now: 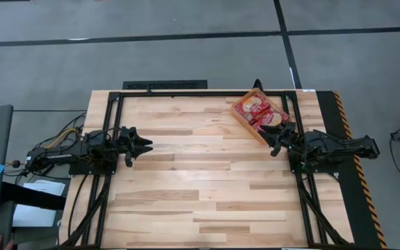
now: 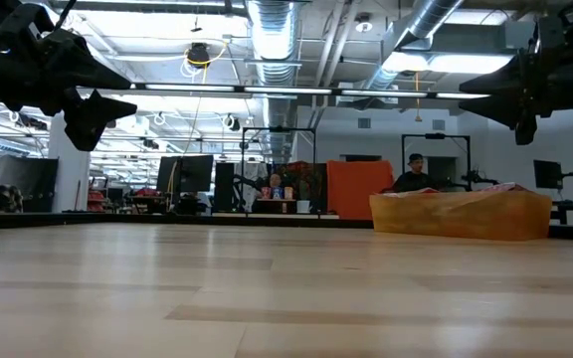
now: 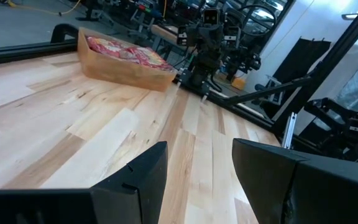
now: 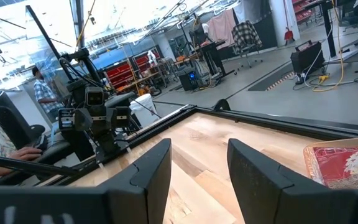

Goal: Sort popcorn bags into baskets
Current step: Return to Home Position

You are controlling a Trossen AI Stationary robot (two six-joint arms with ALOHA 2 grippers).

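left hand (image 1: 146, 146): fingers apart, empty, hung above tabletop (image 1: 200, 187) left side | right hand (image 1: 275, 141): fingers apart, empty, hung just beside orange basket (image 1: 244, 124) | popcorn bags (image 1: 259, 111): lay inside basket

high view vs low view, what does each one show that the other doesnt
Only the high view looks down on the flat red popcorn bags lying in the shallow rectangular orange basket, beside the dark two-finger right gripper on the light wooden table. Only the low view shows the room behind, with a person beyond the basket's side wall. Both show basket, table, and the left gripper and right gripper, both empty.
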